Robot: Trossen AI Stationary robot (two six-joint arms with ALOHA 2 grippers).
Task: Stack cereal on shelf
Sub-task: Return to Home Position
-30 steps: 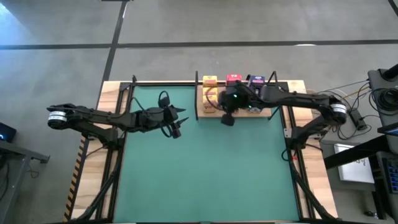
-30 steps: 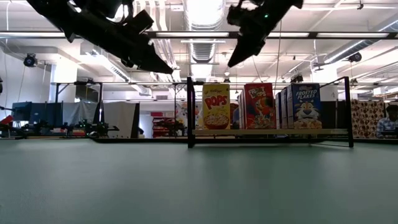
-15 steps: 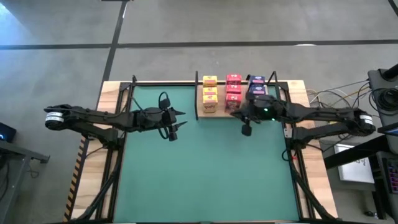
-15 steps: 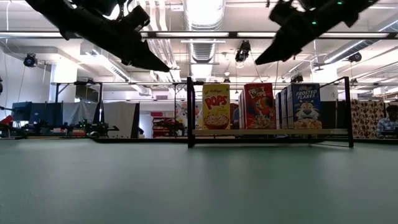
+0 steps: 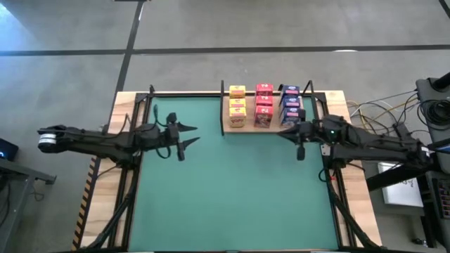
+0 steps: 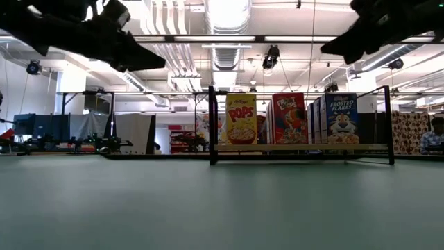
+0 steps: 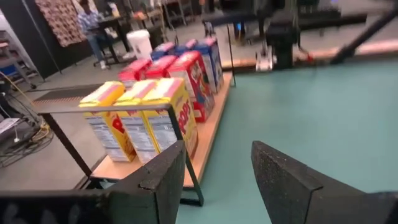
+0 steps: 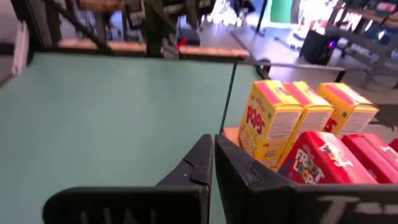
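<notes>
Now all nine cereal boxes stand on the shelf (image 6: 361, 147) at the far edge of the green mat (image 5: 232, 190), three rows running front to back: yellow boxes (image 5: 238, 105) on the left, red boxes (image 5: 264, 105) in the middle, blue boxes (image 5: 291, 104) on the right; each row sits close-packed and upright, with strips of bare wood between the rows.

The right gripper (image 8: 213, 142) hangs just off the shelf's near right corner, in front of the blue row and apart from it; its two fingers are pressed together with nothing between them, and they touch neither box nor board; in the low view it rides high above the table, well over the tops of the boxes.

The left gripper (image 7: 217, 149) hovers over the left part of the mat, well apart from the shelf and pointing toward the yellow row; its fingers stand clearly apart, a wide gap between them, and they hold nothing; it too sits high above the mat.
</notes>
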